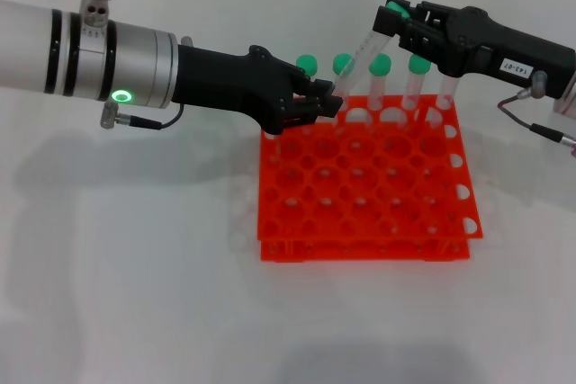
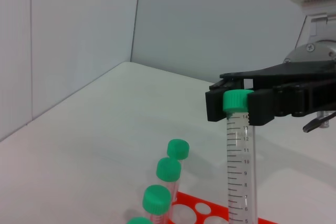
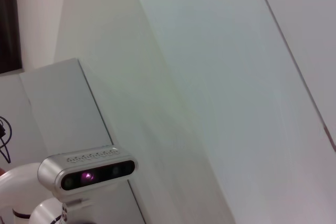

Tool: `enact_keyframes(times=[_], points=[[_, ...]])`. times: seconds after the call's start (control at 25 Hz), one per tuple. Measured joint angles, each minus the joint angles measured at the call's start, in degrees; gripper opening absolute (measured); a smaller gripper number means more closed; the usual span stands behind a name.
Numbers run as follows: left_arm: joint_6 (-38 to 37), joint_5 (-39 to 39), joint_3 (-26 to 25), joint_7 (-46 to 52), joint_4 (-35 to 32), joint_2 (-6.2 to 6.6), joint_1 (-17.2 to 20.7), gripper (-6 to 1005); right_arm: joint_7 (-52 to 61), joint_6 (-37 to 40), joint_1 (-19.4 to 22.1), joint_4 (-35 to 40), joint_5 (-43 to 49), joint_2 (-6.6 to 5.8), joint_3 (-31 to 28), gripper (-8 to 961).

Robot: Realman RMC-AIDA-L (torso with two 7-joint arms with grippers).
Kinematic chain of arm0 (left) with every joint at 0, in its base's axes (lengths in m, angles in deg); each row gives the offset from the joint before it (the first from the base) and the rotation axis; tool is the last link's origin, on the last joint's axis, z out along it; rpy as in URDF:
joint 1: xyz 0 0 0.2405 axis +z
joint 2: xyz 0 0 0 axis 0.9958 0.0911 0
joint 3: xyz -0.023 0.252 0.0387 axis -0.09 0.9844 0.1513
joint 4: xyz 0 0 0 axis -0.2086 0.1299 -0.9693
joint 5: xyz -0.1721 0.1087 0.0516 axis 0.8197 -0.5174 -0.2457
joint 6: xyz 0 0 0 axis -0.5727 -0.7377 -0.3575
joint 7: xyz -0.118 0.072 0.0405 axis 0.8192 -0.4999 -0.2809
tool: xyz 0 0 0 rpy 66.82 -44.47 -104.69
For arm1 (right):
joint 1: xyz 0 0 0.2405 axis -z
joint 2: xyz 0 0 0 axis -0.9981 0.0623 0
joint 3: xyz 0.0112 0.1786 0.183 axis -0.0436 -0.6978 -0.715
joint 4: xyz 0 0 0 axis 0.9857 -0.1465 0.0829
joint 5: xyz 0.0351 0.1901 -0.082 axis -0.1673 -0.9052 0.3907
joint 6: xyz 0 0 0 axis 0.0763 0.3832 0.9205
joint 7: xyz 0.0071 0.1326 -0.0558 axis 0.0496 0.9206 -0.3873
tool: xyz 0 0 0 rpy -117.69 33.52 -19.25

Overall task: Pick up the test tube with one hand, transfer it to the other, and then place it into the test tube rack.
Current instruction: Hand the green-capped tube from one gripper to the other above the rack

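Observation:
The test tube (image 1: pixel 367 53) is a clear tube with a green cap, held tilted above the back of the orange-red rack (image 1: pixel 364 213). My right gripper (image 1: pixel 396 17), black with a white label, is closing on the tube's green cap; the left wrist view shows this gripper at the cap (image 2: pixel 237 101) with the tube (image 2: pixel 240 166) hanging below. My left gripper (image 1: pixel 326 101), black on a silver arm with a green ring, is at the tube's lower end, just above the rack's back left corner. The right wrist view shows none of these.
Several other green-capped tubes (image 1: pixel 380 66) stand in the rack's back row, right under and beside the held tube; four show in the left wrist view (image 2: pixel 168 169). The white table (image 1: pixel 135 294) spreads around the rack. A wall stands behind.

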Motion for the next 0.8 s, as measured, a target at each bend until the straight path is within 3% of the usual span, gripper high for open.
enact_keyframes(times=[0.12,0.8], points=[[0.0,-0.01,0.0,-0.26,0.0,0.02,-0.01,280,-0.25,-0.15,-0.01,-0.06,-0.05,0.03,0.0,260],[-0.06,0.14,-1.12,5.08,-0.53,-0.2,0.35,290,-0.18,0.18,0.42,-0.1,-0.59,-0.11,-0.03,261]])
